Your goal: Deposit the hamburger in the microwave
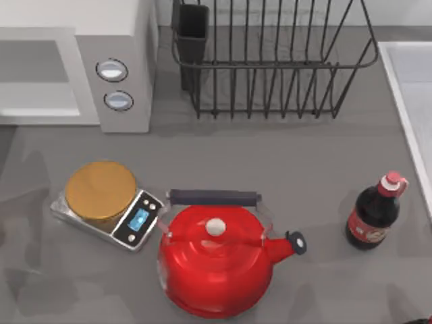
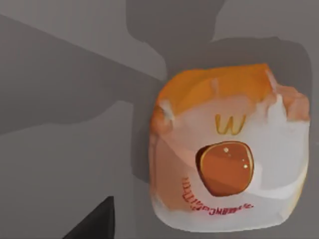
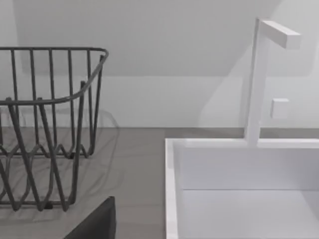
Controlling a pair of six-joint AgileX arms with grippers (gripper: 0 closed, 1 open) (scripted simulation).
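From above, the microwave [image 1: 74,64] stands at the bench's [image 1: 283,155] far left, cavity open, behind the scale [image 1: 108,209] and red kettle [image 1: 216,260]; the left wrist view looks down on the wrapped hamburger [image 2: 227,154] on the bench; centre over it before descending; I cannot tell either jaws' state; the right wrist view faces the dish rack [image 3: 47,129] and sink [image 3: 244,189].

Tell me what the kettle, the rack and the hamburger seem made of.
Kettle: glossy red, likely enamelled metal, judging by its sheen. Rack: thin dark bars, probably coated wire. Hamburger: looks wrapped in creased white-and-orange printed paper.
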